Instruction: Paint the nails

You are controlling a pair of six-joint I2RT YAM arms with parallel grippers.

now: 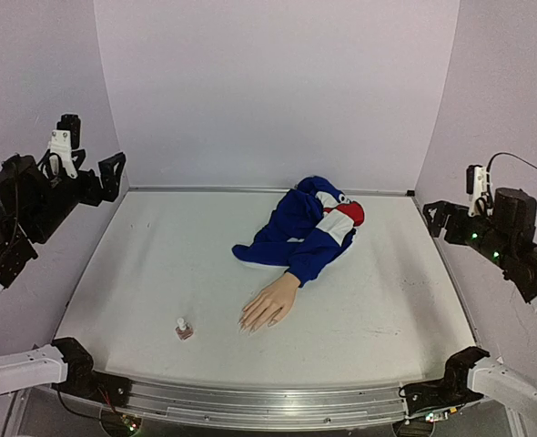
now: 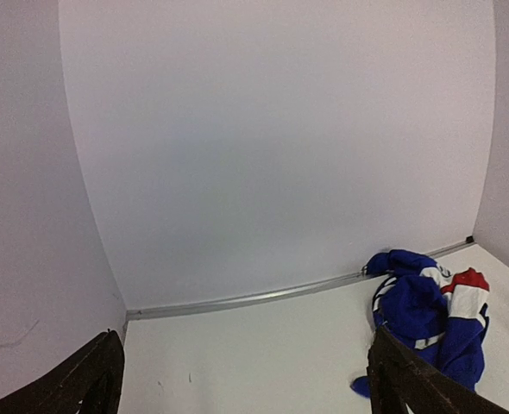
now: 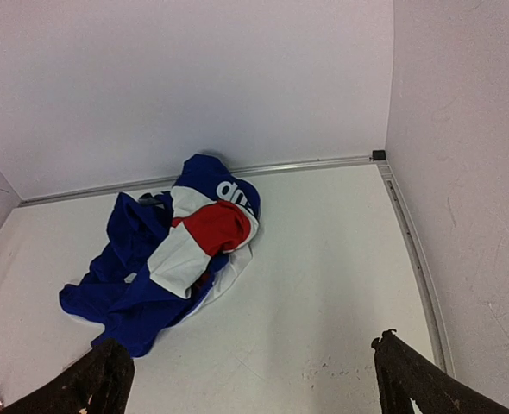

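A beige mannequin hand (image 1: pixel 270 305) lies palm down on the white table, its fingers pointing toward the near left. The nails (image 1: pixel 249 323) are tiny at the fingertips. Its wrist runs into a crumpled blue, white and red garment (image 1: pixel 305 229) (image 2: pixel 427 319) (image 3: pixel 177 250). A small polish bottle with a white cap (image 1: pixel 184 329) stands left of the hand. My left gripper (image 1: pixel 115 175) (image 2: pixel 246 388) hovers open above the far left edge, holding nothing. Over the far right edge, my right gripper (image 1: pixel 430 219) (image 3: pixel 254 379) is open and empty. The hand is out of the left wrist view.
Pale walls enclose the table on three sides, with a metal rail (image 1: pixel 205 189) along the back. A metal strip (image 1: pixel 250 401) borders the near edge between the two arm bases.
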